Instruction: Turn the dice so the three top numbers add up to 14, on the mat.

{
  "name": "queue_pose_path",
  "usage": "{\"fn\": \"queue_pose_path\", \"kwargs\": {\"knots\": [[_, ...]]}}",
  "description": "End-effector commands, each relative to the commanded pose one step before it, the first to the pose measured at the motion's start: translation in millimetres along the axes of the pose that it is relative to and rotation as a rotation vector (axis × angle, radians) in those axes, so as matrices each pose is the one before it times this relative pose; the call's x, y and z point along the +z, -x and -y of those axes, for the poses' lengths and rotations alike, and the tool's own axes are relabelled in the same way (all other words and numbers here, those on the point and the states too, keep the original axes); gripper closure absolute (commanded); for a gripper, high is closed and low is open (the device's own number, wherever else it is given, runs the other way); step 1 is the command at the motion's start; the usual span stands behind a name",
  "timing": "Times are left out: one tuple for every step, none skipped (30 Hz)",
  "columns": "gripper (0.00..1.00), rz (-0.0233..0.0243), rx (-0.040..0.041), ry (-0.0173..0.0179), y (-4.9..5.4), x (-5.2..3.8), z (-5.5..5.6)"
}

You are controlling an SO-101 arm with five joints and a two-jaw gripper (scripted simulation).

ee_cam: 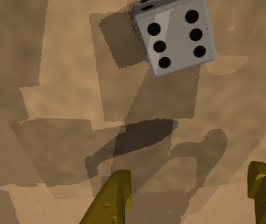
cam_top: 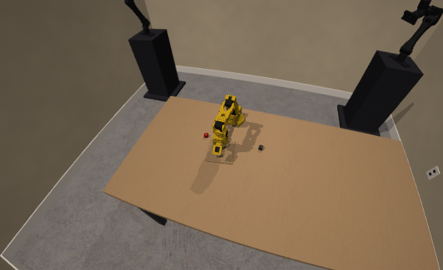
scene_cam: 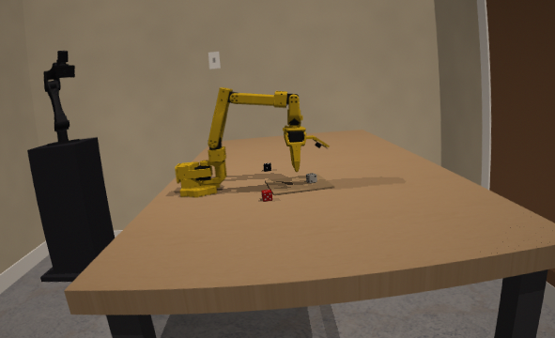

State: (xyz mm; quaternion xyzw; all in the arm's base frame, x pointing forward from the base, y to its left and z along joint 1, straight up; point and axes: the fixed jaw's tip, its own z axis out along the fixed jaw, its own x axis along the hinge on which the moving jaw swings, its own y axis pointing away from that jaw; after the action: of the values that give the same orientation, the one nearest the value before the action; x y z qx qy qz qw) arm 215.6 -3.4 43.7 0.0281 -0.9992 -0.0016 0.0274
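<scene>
Two black pedestals (cam_top: 154,64) (cam_top: 380,90) carrying camera arms stand on the grey floor (cam_top: 94,232) well behind the claw (scene_cam: 296,165), beyond the wooden worktop (cam_top: 300,202); a wall outlet (cam_top: 432,172) sits far off to one side.

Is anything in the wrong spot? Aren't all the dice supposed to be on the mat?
Yes, two are off it. Only the grey die sits on the mat. The red die and the black die lie on the bare table, on opposite sides of the mat. The gripper hangs open above, holding nothing.
</scene>
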Motion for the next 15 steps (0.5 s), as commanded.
{"fn": "queue_pose_path", "kwargs": {"knots": [[0.72, 0.06393, 0.01901, -0.00522, 4.67, -10.951, 2.54], [0.72, 0.0, 0.0, 0.0, 0.0, 0.0, 0.0], [0.71, 0.0, 0.0, 0.0, 0.0, 0.0, 0.0], [0.71, 0.0, 0.0, 0.0, 0.0, 0.0, 0.0], [0.71, 0.0, 0.0, 0.0, 0.0, 0.0, 0.0], [0.71, 0.0, 0.0, 0.0, 0.0, 0.0, 0.0], [0.71, 0.0, 0.0, 0.0, 0.0, 0.0, 0.0], [0.71, 0.0, 0.0, 0.0, 0.0, 0.0, 0.0], [0.71, 0.0, 0.0, 0.0, 0.0, 0.0, 0.0], [0.71, 0.0, 0.0, 0.0, 0.0, 0.0, 0.0], [0.71, 0.00009, 0.0, 0.0, 0.0, -0.018, 0.0], [0.71, 0.00044, 0.0, -0.00006, 0.03, -0.143, 0.01], [0.71, 0.00116, 0.00003, -0.00012, 0.06, -0.357, 0.01], [0.71, 0.00211, 0.00006, -0.0002, 0.11, -0.643, 0.01], [0.71, 0.00321, 0.00009, -0.00032, 0.16, -0.988, 0.02]]}}
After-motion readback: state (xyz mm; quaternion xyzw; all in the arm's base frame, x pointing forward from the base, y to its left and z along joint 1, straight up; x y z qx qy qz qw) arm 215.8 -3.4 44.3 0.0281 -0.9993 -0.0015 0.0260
